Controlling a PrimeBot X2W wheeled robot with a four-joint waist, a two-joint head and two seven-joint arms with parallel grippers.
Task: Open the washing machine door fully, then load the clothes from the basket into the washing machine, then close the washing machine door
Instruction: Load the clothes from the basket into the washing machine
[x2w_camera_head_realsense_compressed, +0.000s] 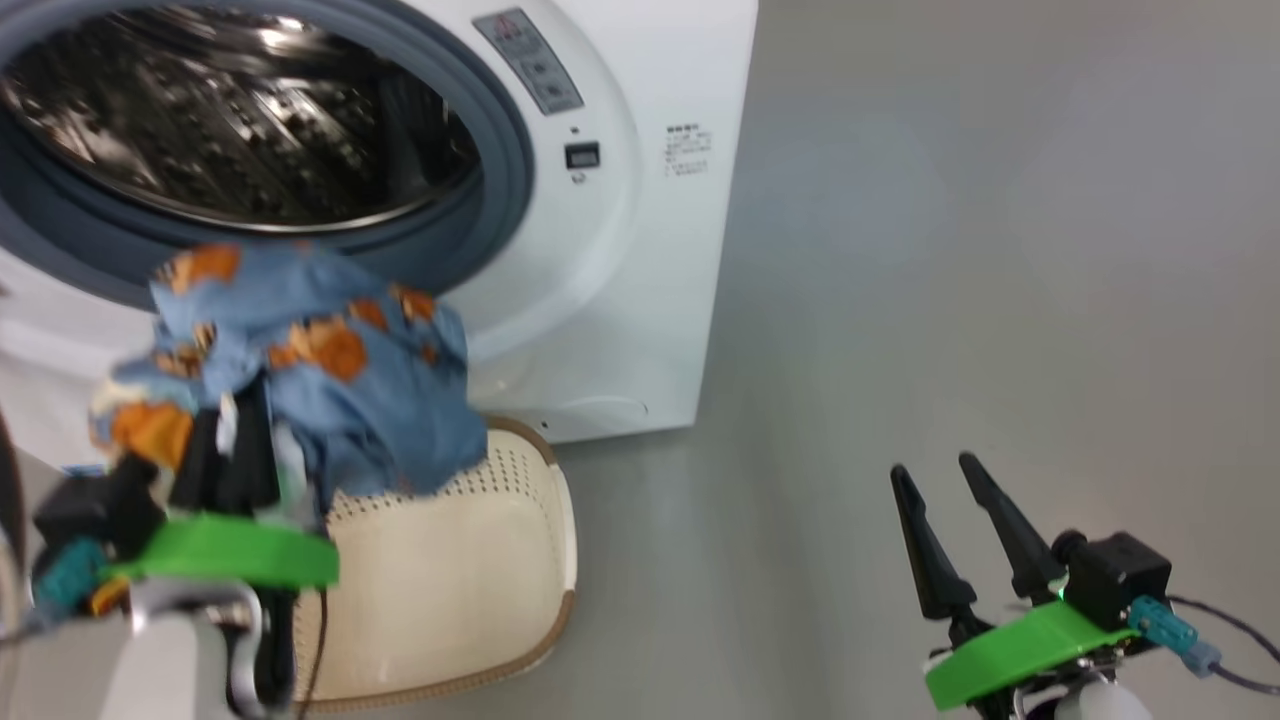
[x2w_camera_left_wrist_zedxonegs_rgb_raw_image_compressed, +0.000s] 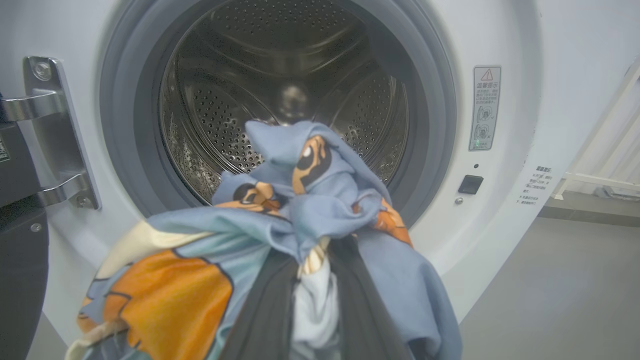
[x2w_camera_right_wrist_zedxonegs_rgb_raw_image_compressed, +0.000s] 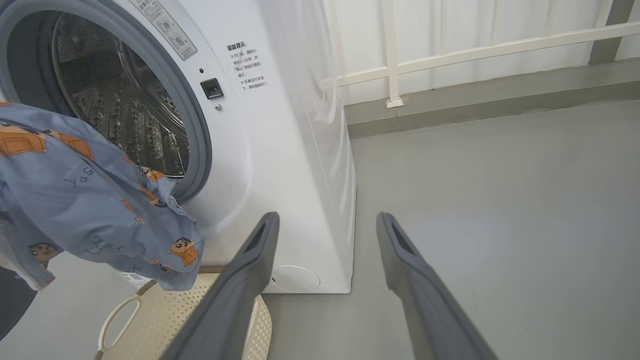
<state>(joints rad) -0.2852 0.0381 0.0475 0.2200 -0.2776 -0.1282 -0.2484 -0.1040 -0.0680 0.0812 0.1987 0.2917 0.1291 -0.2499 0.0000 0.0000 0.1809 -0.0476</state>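
The left gripper (x2w_camera_head_realsense_compressed: 235, 440) was clamped on the cartoon-print clothes (x2w_camera_head_realsense_compressed: 330, 370), one bundle, lifted above the one cream basket (x2w_camera_head_realsense_compressed: 480, 560). The right gripper (x2w_camera_head_realsense_compressed: 932, 466), second of two, stood wide and empty well aside. Beyond, the one washing machine (x2w_camera_head_realsense_compressed: 640, 250) gaped; hanging folds might snag its grey gasket (x2w_camera_head_realsense_compressed: 500, 180) and spill outside the drum (x2w_camera_head_realsense_compressed: 230, 130)

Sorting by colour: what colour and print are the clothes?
The clothes are light blue with orange-brown cartoon prints, clearest in the left wrist view.
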